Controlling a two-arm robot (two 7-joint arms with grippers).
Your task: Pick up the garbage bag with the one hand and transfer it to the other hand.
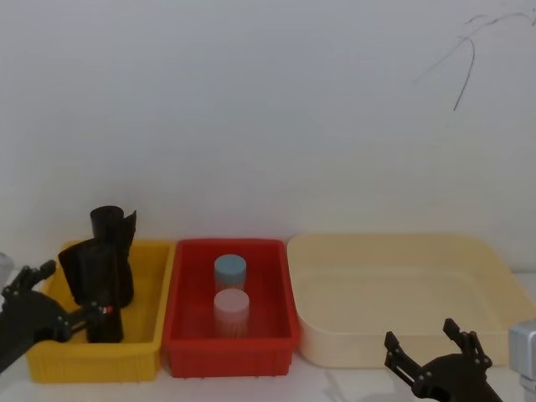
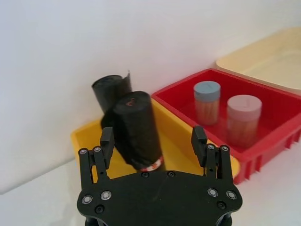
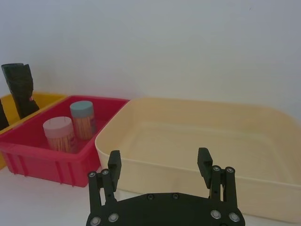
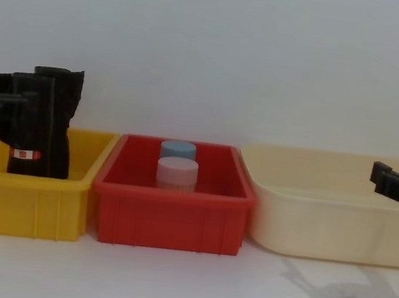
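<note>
Garbage bag (image 2: 136, 129) leans in yellow bin (image 1: 92, 362), 9 o'clock of red bin (image 1: 226, 358). Left gripper (image 2: 153, 135) wide open astride it, empty. Right gripper (image 3: 159, 157) open, empty, table's 5 o'clock. Risk: off-centre squeeze topples roll, or pinches unlabelled roll (image 2: 110, 89) at its 12 o'clock.

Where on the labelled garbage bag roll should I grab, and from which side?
Grip the garbage bag around its body just above the red-and-white label, from the yellow bin's near side. It stands roughly upright, the open left gripper faces it, and the plain roll stands close behind it. The right gripper idles at the cream tray.
</note>
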